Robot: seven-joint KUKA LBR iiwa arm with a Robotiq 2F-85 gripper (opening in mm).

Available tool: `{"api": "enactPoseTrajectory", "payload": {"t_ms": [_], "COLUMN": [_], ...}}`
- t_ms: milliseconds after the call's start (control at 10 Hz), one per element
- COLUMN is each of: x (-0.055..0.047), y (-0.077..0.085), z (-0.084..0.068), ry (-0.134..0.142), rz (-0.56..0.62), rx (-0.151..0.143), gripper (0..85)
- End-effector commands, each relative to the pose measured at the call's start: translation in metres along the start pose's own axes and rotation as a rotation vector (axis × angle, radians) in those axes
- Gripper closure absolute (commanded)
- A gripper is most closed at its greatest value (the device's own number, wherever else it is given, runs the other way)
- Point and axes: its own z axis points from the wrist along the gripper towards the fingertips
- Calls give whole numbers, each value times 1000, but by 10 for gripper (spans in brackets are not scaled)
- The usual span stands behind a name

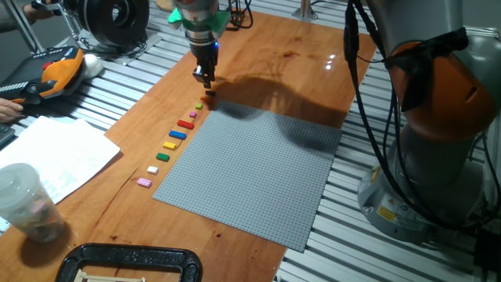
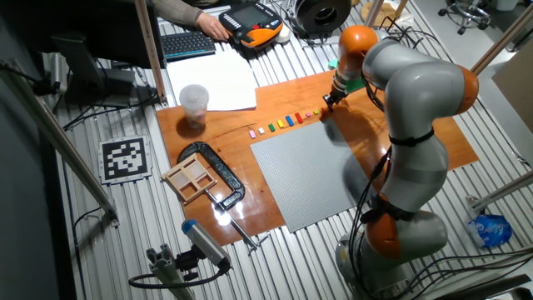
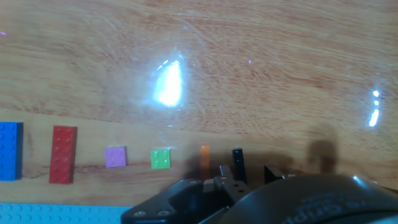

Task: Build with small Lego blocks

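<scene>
On glossy wood (image 1: 266,55), flat rectangular bricks (image 1: 174,135).

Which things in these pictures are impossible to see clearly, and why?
- Hand: whether it is open or shut. The fingers are too small in both fixed views, and the hand's own dark body covers them in the hand view.
- Blue block: cut off by the left edge of the hand view.
- Dark block: its lower end is hidden behind the hand's body in the hand view.
- Row of small Lego blocks: studs too small in the other fixed view.
</scene>
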Motion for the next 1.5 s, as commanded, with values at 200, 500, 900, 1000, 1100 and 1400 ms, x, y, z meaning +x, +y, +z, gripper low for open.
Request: {"api": "enactPoseTrajectory", "payload": {"t_ms": [200,500,900,1000,1100,1400], "x": [-5,-2,-2,-2,-2,-3], "y": [1,0,-2,-2,-3,-3], "z": [18,27,29,28,28,32], "ry": [-3,-4,-5,-5,-4,-6], "rz": [-30,-40,-38,-37,-37,-37], "rx": [-10,-19,-17,-16,-14,-13], "gripper": [510,680,680,510,510,510]}}
